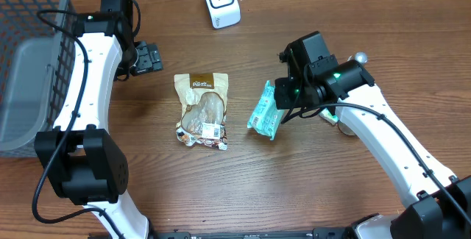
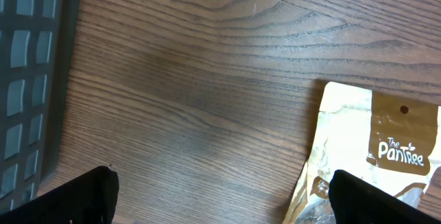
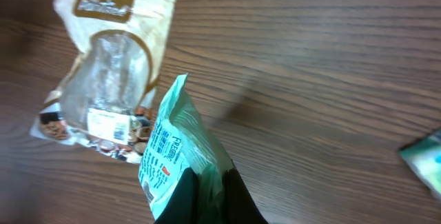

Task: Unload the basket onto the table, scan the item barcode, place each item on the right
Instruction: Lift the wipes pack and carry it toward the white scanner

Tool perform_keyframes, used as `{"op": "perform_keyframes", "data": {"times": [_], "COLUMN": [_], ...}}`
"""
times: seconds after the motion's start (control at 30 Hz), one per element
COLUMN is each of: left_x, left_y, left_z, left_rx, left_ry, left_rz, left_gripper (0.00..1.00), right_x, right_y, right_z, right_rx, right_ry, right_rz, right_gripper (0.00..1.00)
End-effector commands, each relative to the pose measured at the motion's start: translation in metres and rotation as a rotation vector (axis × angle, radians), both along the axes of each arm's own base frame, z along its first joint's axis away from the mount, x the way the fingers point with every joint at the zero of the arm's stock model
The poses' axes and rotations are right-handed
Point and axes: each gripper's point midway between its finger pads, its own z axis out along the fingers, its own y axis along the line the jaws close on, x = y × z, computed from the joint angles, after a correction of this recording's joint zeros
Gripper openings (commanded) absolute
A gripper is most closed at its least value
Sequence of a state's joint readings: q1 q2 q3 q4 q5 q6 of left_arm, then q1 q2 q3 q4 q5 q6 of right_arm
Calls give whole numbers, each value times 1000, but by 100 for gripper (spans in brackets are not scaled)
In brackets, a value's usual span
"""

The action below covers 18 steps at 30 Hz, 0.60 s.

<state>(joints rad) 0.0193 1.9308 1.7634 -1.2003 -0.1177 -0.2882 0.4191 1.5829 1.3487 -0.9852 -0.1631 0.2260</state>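
Right claw [image 3: 203, 195], clamped, hides the teal packet's [image 3: 172, 145] lower end.

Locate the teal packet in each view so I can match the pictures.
Overhead: teal packet right of centre, held by the right end effector.
Left wrist: not in it.
Right wrist: teal packet at bottom centre.
Shared landmark: the Pantree pouch, seen in all three views.

Two white-and-black arms with black cabling.
Left arm [image 1: 92, 77] and right arm [image 1: 390, 147]: rounded white link shells, boxy black joint housings [image 1: 85, 169], thin black cables [image 1: 79, 92] along the links. Green light [image 1: 337, 76] on the right wrist, silver knob [image 1: 360, 58] beside it. Left gripper [image 1: 147, 56] all black, fingers [image 2: 72, 196] matte and blocky.
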Motion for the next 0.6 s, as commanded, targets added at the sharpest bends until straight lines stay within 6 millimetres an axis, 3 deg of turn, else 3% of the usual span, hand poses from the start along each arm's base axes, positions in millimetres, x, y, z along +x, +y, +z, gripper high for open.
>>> {"op": "perform_keyframes", "data": {"times": [0.0,0.57], "left_x": [3,3], "left_y": [-1,-1], "left_z": [11,11], "left_rx": [14,14], "left_ry": [-31,-31], "left_rz": [-8,-8], "left_gripper": [100,100], "right_x": [-3,1], "right_y": [16,21], "right_z": [6,10], "right_rx": [90,117], "right_ry": [16,-7], "right_rz": [31,39], "right_gripper": [4,4]}}
